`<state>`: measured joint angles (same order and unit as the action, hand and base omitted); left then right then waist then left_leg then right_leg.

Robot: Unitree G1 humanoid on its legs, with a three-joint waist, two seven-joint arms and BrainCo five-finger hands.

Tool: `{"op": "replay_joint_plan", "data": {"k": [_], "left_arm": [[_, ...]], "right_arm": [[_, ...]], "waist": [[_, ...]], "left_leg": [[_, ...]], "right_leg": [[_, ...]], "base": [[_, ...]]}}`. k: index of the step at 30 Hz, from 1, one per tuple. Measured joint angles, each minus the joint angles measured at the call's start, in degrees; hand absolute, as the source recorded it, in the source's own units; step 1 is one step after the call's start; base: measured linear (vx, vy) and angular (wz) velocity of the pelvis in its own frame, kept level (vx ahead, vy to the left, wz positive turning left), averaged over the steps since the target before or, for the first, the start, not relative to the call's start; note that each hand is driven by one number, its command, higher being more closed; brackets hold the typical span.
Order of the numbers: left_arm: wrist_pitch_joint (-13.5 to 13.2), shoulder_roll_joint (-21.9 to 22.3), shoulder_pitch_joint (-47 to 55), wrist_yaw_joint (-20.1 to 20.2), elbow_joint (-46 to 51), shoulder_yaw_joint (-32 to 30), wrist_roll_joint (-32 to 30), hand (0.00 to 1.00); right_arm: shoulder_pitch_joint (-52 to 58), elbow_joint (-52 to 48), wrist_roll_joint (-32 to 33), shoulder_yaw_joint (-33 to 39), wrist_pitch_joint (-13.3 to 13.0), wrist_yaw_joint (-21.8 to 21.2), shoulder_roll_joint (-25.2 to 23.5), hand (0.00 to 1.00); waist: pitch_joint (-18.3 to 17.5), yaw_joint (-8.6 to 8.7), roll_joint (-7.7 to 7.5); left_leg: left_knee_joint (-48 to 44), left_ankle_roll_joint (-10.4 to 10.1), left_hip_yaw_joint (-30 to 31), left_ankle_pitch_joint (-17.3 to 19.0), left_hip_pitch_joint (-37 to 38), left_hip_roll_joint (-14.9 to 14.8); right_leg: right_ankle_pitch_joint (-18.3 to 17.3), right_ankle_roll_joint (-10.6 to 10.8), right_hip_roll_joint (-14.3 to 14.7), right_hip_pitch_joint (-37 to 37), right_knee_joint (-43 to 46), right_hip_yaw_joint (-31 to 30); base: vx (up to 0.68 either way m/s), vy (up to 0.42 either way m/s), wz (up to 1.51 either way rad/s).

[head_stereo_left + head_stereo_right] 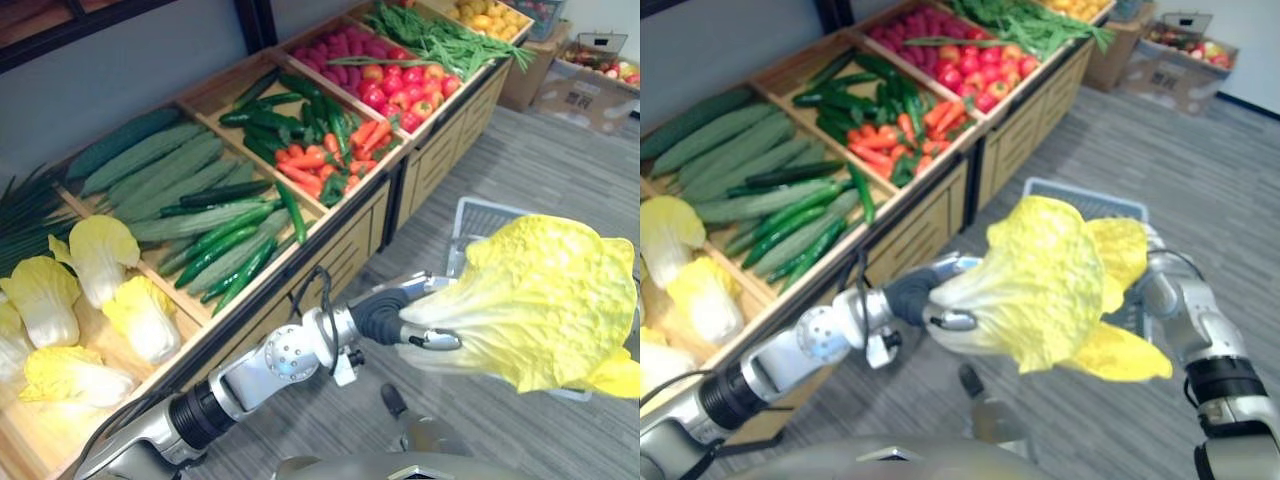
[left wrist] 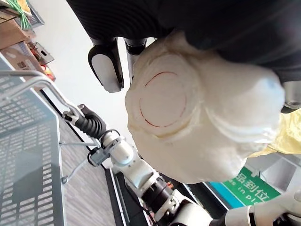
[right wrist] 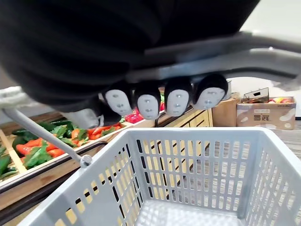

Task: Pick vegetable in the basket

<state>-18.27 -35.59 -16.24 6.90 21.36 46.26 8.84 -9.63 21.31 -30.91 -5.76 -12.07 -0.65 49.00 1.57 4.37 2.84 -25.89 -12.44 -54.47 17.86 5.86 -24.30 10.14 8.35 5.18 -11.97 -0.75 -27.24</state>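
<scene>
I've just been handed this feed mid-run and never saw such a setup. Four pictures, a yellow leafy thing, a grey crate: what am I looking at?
It is a two-armed humanoid robot at a wooden produce stand. The two wide pictures come from its head, looking down; the other two from cameras on its wrists. The left hand grips a yellow napa cabbage by its pale base, near the grey basket. The right hand curls round the basket's handle. On the stand lie more cabbages, cucumbers, peppers and tomatoes. The cabbage is not yet in the basket.
</scene>
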Motion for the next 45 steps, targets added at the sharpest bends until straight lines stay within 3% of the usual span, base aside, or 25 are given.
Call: {"op": "replay_joint_plan", "data": {"k": [7, 16, 26, 36, 41, 45], "left_arm": [[0.0, -1.3, 0.1, 1.6, 0.8, 1.4, 0.0, 1.0], [0.0, -5.0, 0.1, 3.3, 0.8, 3.0, -1.2, 1.0], [1.1, -4.0, 0.3, 5.8, -7.0, 3.1, -5.9, 1.0], [5.3, 13.5, 0.2, 5.0, -20.4, -1.4, -19.6, 1.0], [8.4, 21.9, -0.6, 2.8, -28.0, -3.6, -26.2, 1.0], [10.0, 25.2, -2.9, 1.1, -31.5, -4.1, -29.8, 1.0]], "right_arm": [[-0.5, 0.0, 4.4, 1.0, 0.3, -2.4, 0.0, 1.0], [-3.0, -0.4, 4.9, 1.3, 0.5, -3.8, -0.2, 1.0], [-3.9, -3.4, 4.9, 1.2, 0.6, -6.7, -0.3, 1.0], [-4.2, -11.2, 4.9, 1.2, 0.8, -9.5, -4.5, 1.0], [-4.2, -14.6, 4.9, 1.3, 0.9, -10.6, -5.3, 1.0], [-4.2, -14.6, 4.3, 3.2, 1.8, -11.2, -7.5, 1.0]], "waist": [[0.4, -0.02, 0.21], [2.7, 0.01, 0.19], [2.8, 0.16, 0.01], [3.4, 0.16, -0.84], [4.0, 0.14, -1.66], [4.4, 0.19, -2.33]], "left_leg": [[-0.8, -0.2, 0.6, 0.3, -1.3, -0.5], [-2.3, 0.1, 1.6, 0.9, -1.8, -1.1], [-2.3, 0.1, 1.4, 0.9, -1.6, -1.1], [-2.2, 0.3, 1.0, 0.8, -0.7, -1.1], [-2.2, 0.1, 0.3, 1.1, 0.1, -1.0], [-2.2, 0.1, 0.0, 1.1, 0.2, -1.0]], "right_leg": [[0.0, 0.0, -0.1, -0.6, 0.2, 0.8], [-0.1, -0.1, -0.2, -0.7, 0.9, 1.5], [-0.1, -0.1, -0.1, -0.7, 0.9, 1.4], [-0.1, -0.1, 0.1, 0.2, 1.0, 1.0], [-0.1, -0.1, 0.2, 0.4, 1.1, 0.4], [-0.1, -0.1, 0.3, 0.2, 1.3, 0.1]], "base": [[-0.01, 0.011, 0.04], [-0.01, 0.013, 0.05], [0.0, 0.0, 0.0], [0.0, 0.01, -0.02], [0.0, 0.034, -0.06], [0.01, 0.029, -0.05]]}}
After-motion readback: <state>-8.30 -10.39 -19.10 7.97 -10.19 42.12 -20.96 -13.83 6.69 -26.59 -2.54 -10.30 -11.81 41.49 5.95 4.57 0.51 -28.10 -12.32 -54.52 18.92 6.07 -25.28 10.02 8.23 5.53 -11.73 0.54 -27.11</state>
